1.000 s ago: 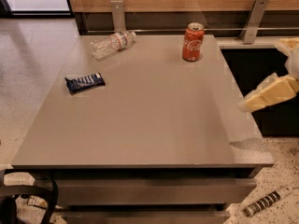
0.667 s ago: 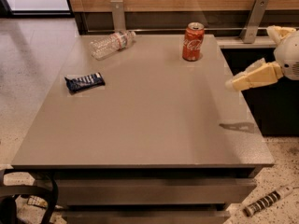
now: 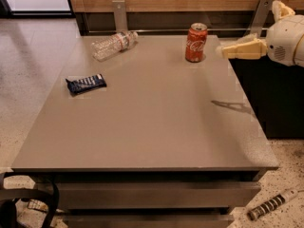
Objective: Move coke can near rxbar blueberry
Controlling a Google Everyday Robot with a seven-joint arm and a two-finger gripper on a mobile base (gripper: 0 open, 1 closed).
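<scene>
Moved: the pincer (image 3: 233, 51) had risen and swung in from lower down at the worktop's side edge, and its tip now pointed at the coke can; the can, bar and bottle had not shifted.
Pincer: it hung above the worktop's (image 3: 152, 132) far corner, higher than the can's top, with its shadow (image 3: 232, 106) cast on the surface nearer the camera. It was spread wide; it gripped nothing.
Coke can: the coke can (image 3: 196, 42) stood upright just ahead of the pincer's tip, near but apart from it, close to the worktop's back edge.
Rxbar blueberry: the rxbar blueberry (image 3: 86, 83) lay flat well beyond the can from the pincer, across the worktop and somewhat nearer the camera.
Water bottle: a clear plastic water bottle (image 3: 114, 44) lay on its side past the can from the pincer, along the back edge, away from the likely route.
Done: only the approach appeared to be under way; the can was untouched and well apart from the bar.
Left: by my reading, closing the last gap, taking hold of the can, carrying it across the worktop and setting it down upright beside the bar all remained.
</scene>
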